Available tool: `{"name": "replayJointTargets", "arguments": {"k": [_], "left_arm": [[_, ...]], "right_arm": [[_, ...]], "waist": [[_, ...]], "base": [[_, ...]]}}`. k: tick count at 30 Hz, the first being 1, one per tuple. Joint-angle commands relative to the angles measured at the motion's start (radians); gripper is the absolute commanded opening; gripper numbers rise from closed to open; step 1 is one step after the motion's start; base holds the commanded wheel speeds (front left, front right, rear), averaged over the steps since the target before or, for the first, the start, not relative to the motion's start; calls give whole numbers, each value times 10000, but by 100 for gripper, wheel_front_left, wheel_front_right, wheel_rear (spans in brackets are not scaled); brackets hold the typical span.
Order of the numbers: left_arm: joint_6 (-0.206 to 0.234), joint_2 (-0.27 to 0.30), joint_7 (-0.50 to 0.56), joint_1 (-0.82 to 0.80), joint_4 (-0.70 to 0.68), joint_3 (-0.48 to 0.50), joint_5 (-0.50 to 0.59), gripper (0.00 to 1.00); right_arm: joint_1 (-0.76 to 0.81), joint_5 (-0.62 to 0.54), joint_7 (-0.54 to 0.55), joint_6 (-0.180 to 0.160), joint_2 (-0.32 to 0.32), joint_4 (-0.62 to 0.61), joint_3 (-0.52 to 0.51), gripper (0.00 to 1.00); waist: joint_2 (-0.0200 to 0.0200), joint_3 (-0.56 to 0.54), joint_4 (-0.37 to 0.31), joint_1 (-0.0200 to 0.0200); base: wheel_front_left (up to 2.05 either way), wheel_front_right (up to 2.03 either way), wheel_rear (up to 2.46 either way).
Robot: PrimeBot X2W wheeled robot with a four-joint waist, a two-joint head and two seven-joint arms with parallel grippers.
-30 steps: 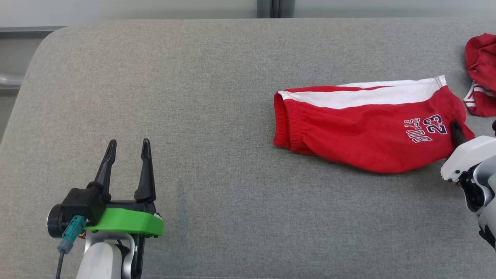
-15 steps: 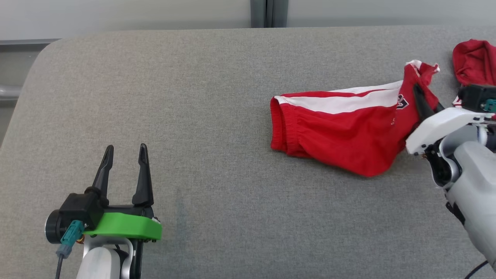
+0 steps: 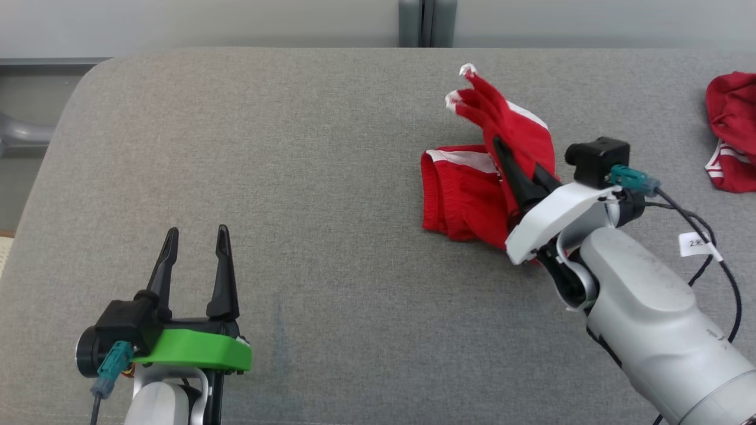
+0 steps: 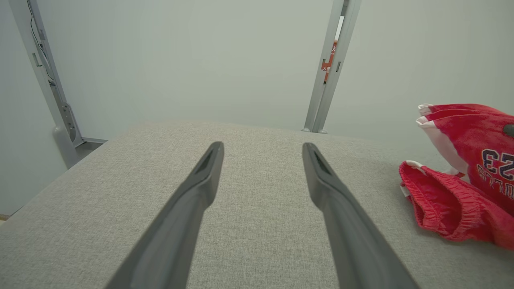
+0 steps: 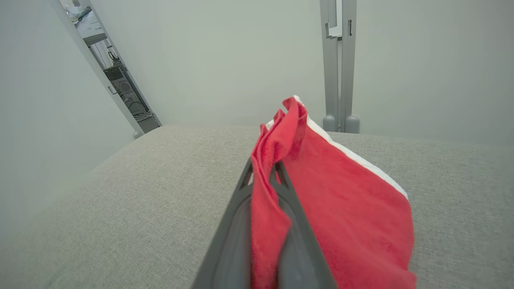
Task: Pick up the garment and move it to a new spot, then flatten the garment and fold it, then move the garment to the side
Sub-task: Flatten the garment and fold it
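Head: my right gripper (image 3: 511, 152) is clamped on the shorts (image 3: 466, 195), leg end raised. The waistband end lies on the worktop (image 3: 295, 147), right of centre. My left gripper (image 3: 196, 231) sits parted and empty by the near-left corner.

Left wrist: nothing in its gap, shorts off right.

Right wrist: red cloth pinched tight.

I judge the fold is in hand. Next I let go and leave the leg end folded over.

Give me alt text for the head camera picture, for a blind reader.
The right gripper, shut on red-and-white basketball shorts, holds one end raised above a grey fabric surface; the waistband end lies flat. The left gripper sits open at lower left; another red garment lies far right.
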Motion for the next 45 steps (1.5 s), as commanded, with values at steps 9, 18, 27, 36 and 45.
{"name": "replayJointTargets", "arguments": {"k": [9, 18, 27, 36, 45], "left_arm": [[163, 42, 3, -246, 47, -330, -332, 100], [198, 42, 3, -165, 105, -291, -291, 100], [140, 42, 3, -140, 96, -370, -156, 100], [74, 42, 3, -362, 189, -571, -144, 100], [105, 42, 3, -487, 250, -682, -341, 100]], "right_arm": [[480, -237, -41, -18, 871, 668, 681, 100], [1111, -736, -40, -16, 245, -858, -1342, 100], [2060, -1329, -39, -16, -373, -987, -3434, 62], [1563, -1921, -40, -16, -187, 454, -2948, 0], [1483, -2182, -41, -13, 916, 898, -2185, 0]], "waist": [[-1, 277, 416, 0], [-1, 205, 297, 0], [-1, 180, 328, 0], [-1, 384, 632, 0], [-1, 423, 979, 0]], "base": [[0, 0, 0], [0, 0, 0], [0, 0, 0], [0, 0, 0], [0, 0, 0]]}}
